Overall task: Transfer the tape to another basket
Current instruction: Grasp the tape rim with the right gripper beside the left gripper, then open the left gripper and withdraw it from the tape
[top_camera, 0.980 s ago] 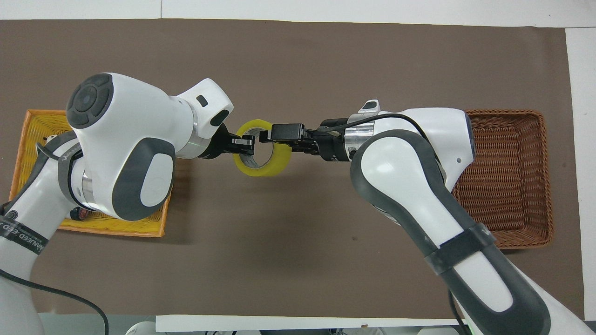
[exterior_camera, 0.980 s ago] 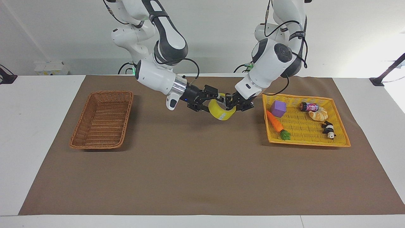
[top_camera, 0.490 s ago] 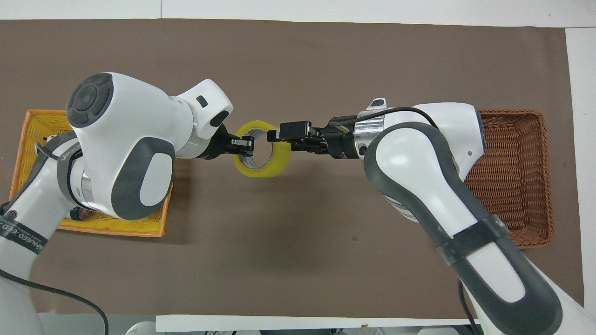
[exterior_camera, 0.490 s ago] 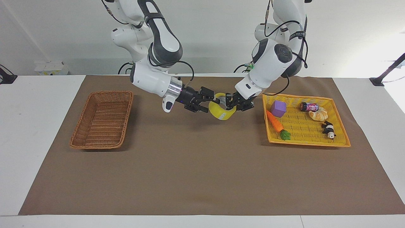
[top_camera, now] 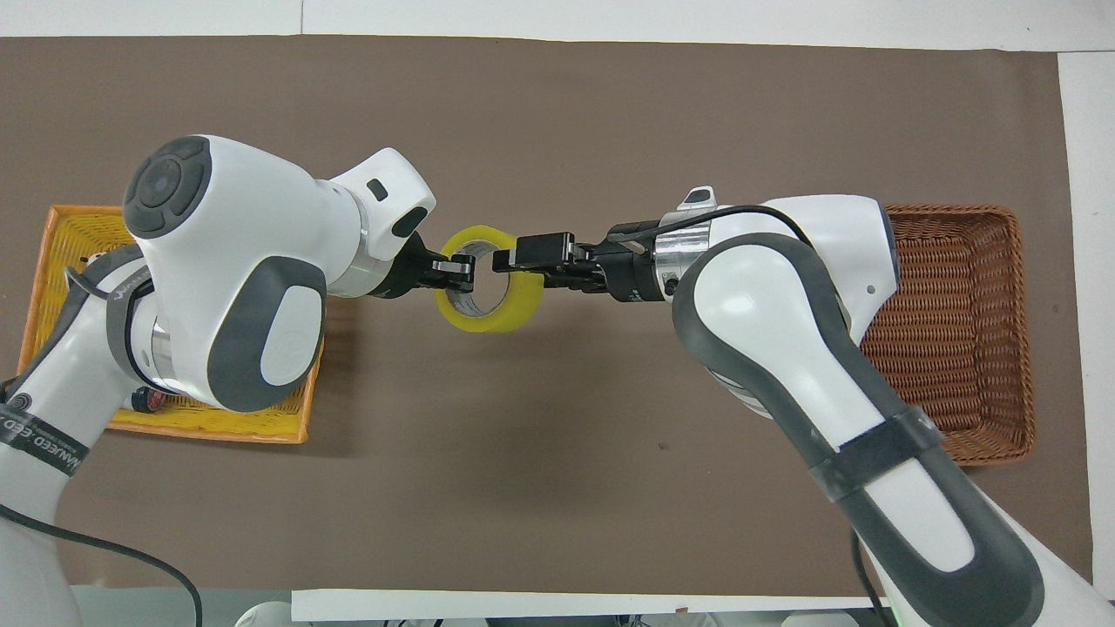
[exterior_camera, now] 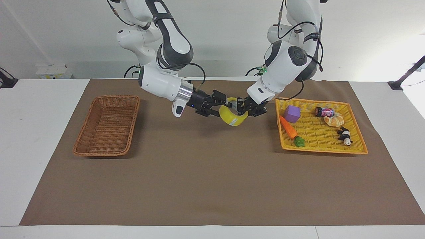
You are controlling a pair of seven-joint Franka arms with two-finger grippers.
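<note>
Facing view: tape roll [exterior_camera: 233, 117] is up in the air over the brown mat [exterior_camera: 212, 186], mid-table between the wicker basket [exterior_camera: 107, 125] and the yellow tray [exterior_camera: 320, 127]. Left gripper [exterior_camera: 241, 109] is pinching the roll's wall on the tray side. Right gripper [exterior_camera: 221, 107] is at the roll's basket-side wall; can't tell whether its fingers have bitten yet. Both forearms slope down and inward, wrists tilted down, grippers nose to nose. Tray holds a carrot [exterior_camera: 291, 131], purple cube [exterior_camera: 292, 114], small bottle [exterior_camera: 324, 112], bread piece [exterior_camera: 334, 119] and panda toy [exterior_camera: 345, 136].

Overhead view: tape [top_camera: 489, 278] hangs between the two, hole facing up. Left gripper [top_camera: 460, 272] clamps the rim from the tray end. Right gripper [top_camera: 514, 259] reaches in from the basket [top_camera: 1002, 331] end, one finger over the ring's wall; bite not confirmable.

Looks like a mid-air handover. To do it well: the right should seat fully on the wall before the left lets go, keeping the roll level and avoiding any tugging between the arms.
</note>
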